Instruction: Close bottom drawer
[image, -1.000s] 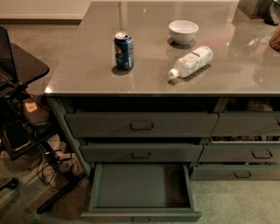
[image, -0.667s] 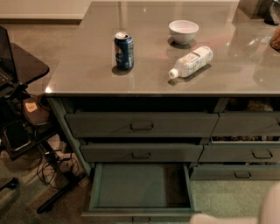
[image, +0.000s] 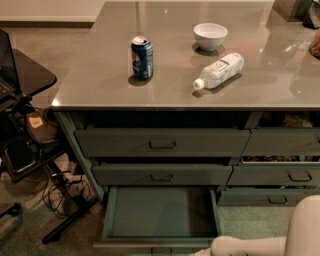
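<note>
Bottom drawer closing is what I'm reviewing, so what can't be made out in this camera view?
- The tool: past the bottom edge of the camera view; only the white arm shows, bottom right, beside the bottom drawer.
- The drawer's front and pull: mostly cut off by the bottom edge.
- Contact between arm and drawer: cannot tell.

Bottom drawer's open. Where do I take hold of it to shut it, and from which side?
Take the bottom drawer by the middle of its front panel, coming from the front and pushing straight in: it is pulled out square to the cabinet, so a centred hold shouldn't skew it. The gripper sits below the picture's lower edge, in front of that panel's right part.
</note>
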